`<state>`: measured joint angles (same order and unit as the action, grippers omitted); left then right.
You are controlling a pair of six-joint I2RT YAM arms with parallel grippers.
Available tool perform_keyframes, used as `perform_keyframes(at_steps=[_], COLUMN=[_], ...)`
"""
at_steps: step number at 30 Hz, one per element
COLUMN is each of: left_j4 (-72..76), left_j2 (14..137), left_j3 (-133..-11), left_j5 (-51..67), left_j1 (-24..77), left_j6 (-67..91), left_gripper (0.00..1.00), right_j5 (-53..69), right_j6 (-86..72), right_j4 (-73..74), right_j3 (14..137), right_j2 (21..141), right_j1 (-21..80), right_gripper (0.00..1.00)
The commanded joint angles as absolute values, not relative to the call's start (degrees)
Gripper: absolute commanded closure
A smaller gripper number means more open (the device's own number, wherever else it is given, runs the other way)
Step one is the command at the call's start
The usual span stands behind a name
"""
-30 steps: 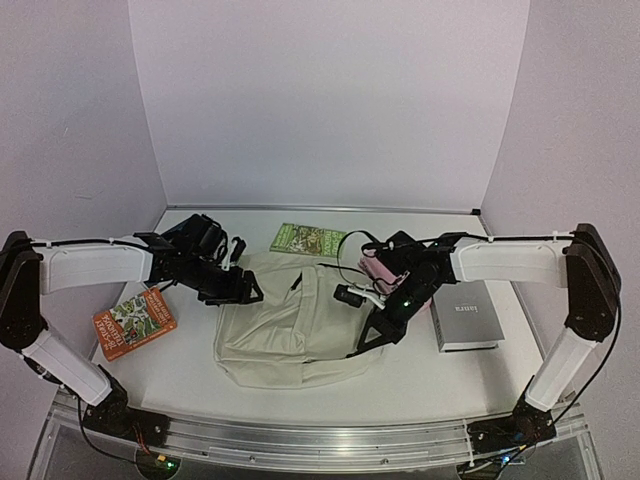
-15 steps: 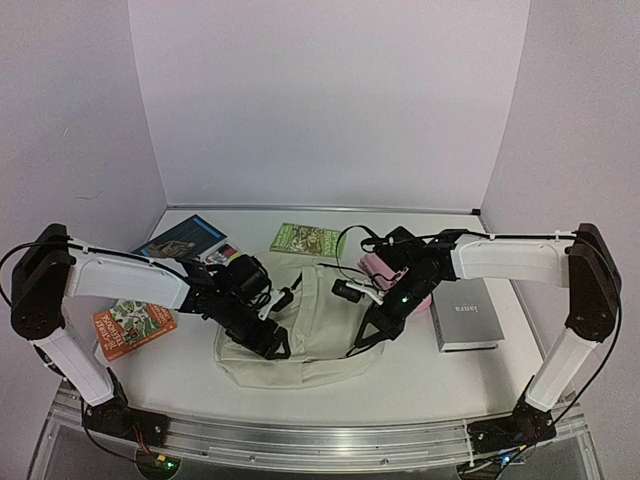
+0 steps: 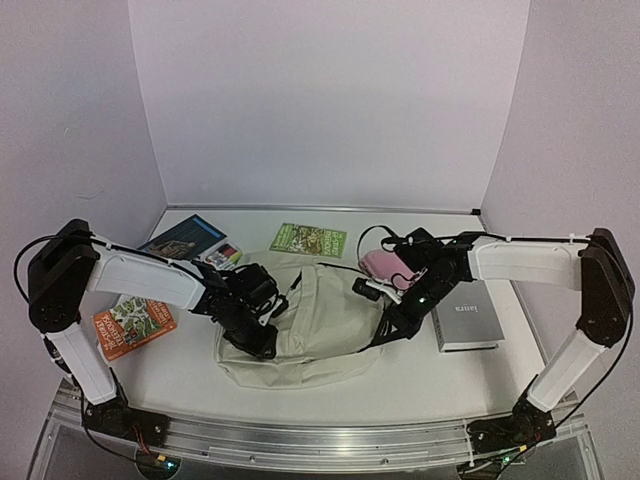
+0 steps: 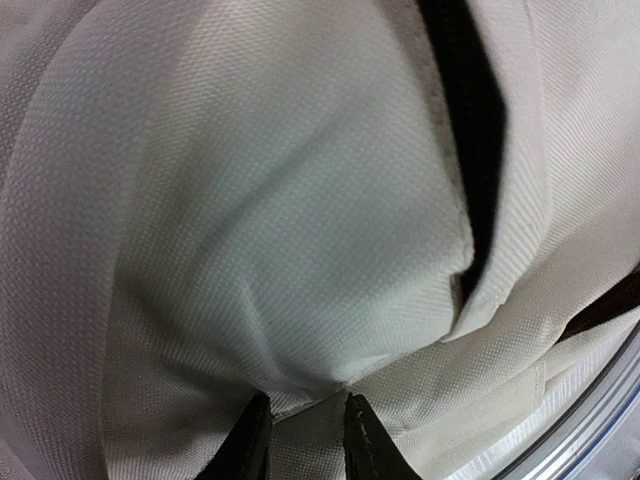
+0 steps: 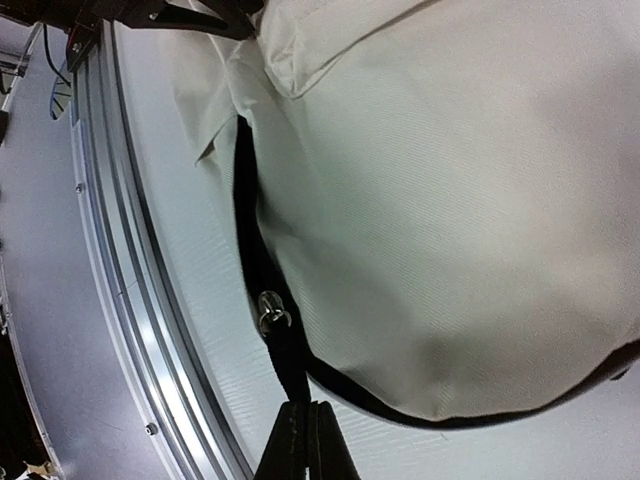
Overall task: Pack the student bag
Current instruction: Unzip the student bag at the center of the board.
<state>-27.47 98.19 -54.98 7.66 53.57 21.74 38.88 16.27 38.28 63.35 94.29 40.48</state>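
Two wrist views show what the overhead cannot. The left tool [image 4: 305,442], jaws nearly together, is closing around a fold of the cream student bag [image 3: 305,325]. The right tool [image 5: 305,440], fully closed, grips the bag's black strap [image 5: 288,368] below a metal ring [image 5: 270,310]. Overhead, the bag lies in the middle of the counter [image 3: 180,372], near the front rail [image 3: 300,438]. Lettering on the grey box [image 3: 466,318] is small but readable.

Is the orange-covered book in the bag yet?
No, the orange book lies flat on the table, outside the student bag and to its left.
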Motion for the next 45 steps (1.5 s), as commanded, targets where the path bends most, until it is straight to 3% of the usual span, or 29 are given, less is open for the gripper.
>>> perform_keyframes(at_steps=[1, 9, 13, 17, 22, 32, 35, 37, 43, 45], left_j4=[-32.53, -32.95, -29.62, -25.5, -19.85, -6.45, -6.18, -8.03, -10.04, -10.04], left_j2=[99.69, 92.94, 88.67, 85.62, 87.62, 97.72, 100.37, 102.32, 101.42, 99.04], left_j3=[-53.97, -52.58, -54.35, -56.97, -58.42, -60.87, -62.36, -63.78, -60.57, -57.69], left_j5=[1.96, -1.98, -2.27, 0.17, 1.63, 2.23, 3.56, 5.48, 5.83, 5.07], left_j1=[49.5, 44.45, 48.67, 55.47, 62.26, 66.17, 66.35, 66.52, 67.04, 67.06], left_j6=[24.78, 24.64, 21.87, 18.0, 14.0, 6.3, 5.26, 5.13, 8.33, 9.52], left_gripper=[0.76, 0.75, 0.61, 0.4, 0.27, 0.23, 0.26, 0.35, 0.8, 0.89], right_j5=[34.61, 36.22, 41.3, 43.59, 45.87, 45.46, 45.15, 44.77, 43.25, 42.42], right_j6=[19.12, 21.68, 20.3, 18.59, 16.74, 15.37, 15.13, 15.03, 15.68, 16.26], right_j4=[40.25, 42.27, 41.91, 40.9, 40.49, 40.25, 40.25, 40.3, 40.41, 40.42], right_j3=[61.25, 61.2, 63.09, 65.1, 67.7, 68.21, 68.36, 68.48, 67.92, 67.33], right_j2=[89.56, 87.93, 90.89, 92.83, 93.68, 94.36, 93.97, 93.72, 92.95, 92.63], right_j1=[37.38, 34.1, 36.73, 39.76, 39.84, 39.42, 39.07, 38.48, 35.72, 34.62], right_gripper=[1.0, 1.0, 1.0, 1.0, 1.0, 1.0, 1.0, 1.0, 1.0, 1.0])
